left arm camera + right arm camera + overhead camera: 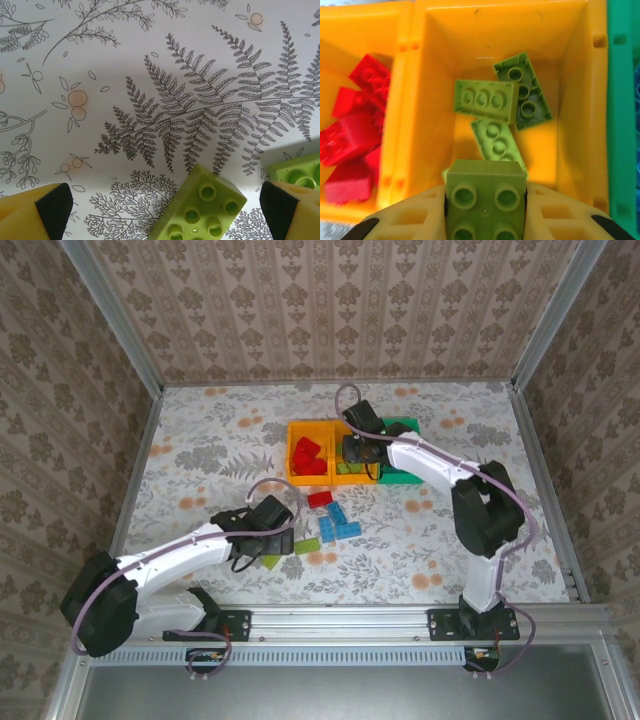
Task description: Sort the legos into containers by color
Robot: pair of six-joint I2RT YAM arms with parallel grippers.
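Right gripper (486,222): pinching 1 lime green brick (486,192) above the middle orange-yellow bin (570,100), which has at least 4 lime bricks (485,100) inside.
Left gripper (165,212): spread over a lime brick (200,205) on the tabletop (150,75).
Risk: an off-centre release could bounce it into the red-brick bin (335,45).

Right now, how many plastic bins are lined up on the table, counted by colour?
Orange-yellow open-top plastic bins: 2
Green open-top plastic bin: 1
Total: 3
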